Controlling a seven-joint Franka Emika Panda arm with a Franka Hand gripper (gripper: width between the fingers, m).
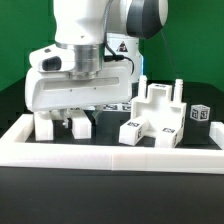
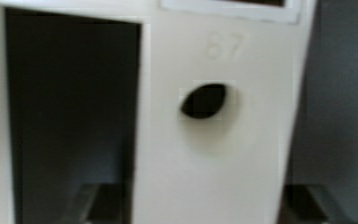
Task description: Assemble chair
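White slab close, jaws clamped across its edges | joined chair block apart | border rail near

My arm: glossy white rounded links, a grey joint cap on the upper right, a small dark triangular label beneath it, and a broad white boxy housing above my gripper, whose dark grey fingers appear blurred in the wrist view.
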